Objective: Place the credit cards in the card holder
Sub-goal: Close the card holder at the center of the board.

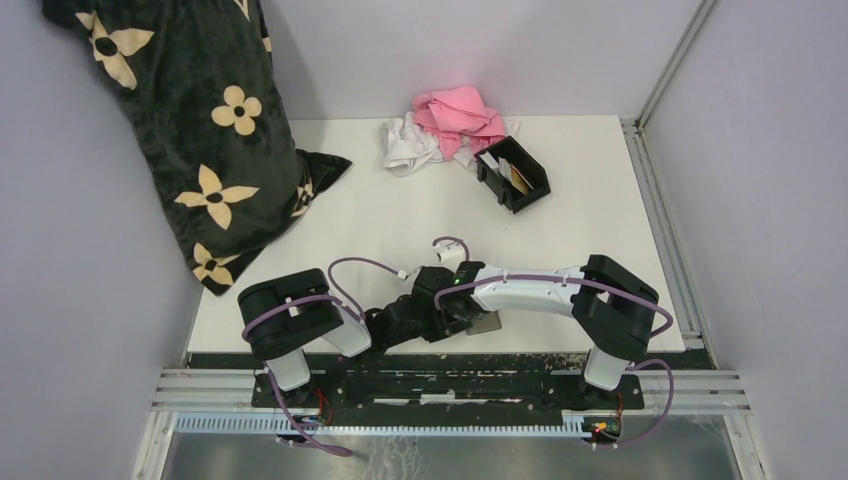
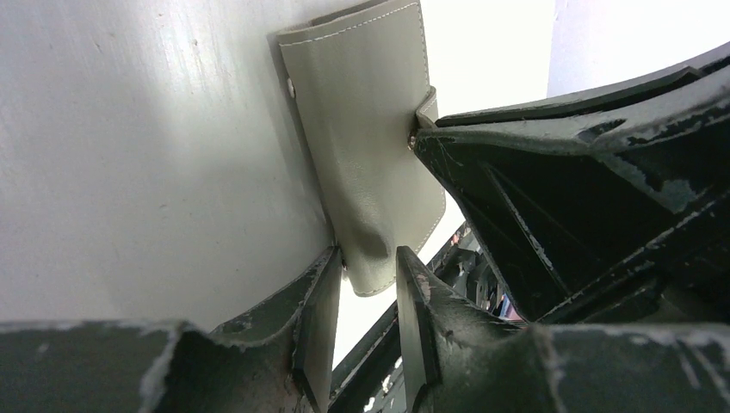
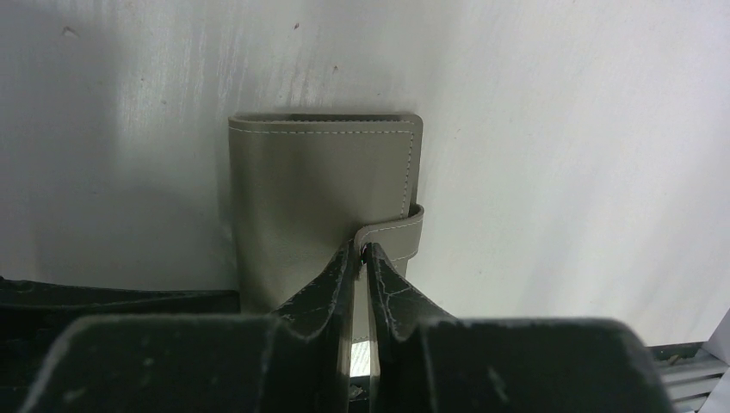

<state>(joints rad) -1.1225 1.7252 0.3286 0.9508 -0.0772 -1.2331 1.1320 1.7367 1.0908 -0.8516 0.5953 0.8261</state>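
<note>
White table [image 1: 380,230], card holder [image 1: 536,182] only overhead; left hand [image 2: 370,262] closing on, right hand [image 3: 362,251] gripping wallet [image 3: 318,181]

Lab test cell — white table [image 1: 400,230], grey walls [image 1: 760,200], aluminium rails [image 1: 450,395]

Bright even light, soft shadows, blurred near foregrounds.

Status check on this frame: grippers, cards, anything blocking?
Left gripper jaws closing on grey wallet. Right gripper jaws pinching its strap. Card holder back right, cards inside. Pink cloth beside it, not blocking.
</note>
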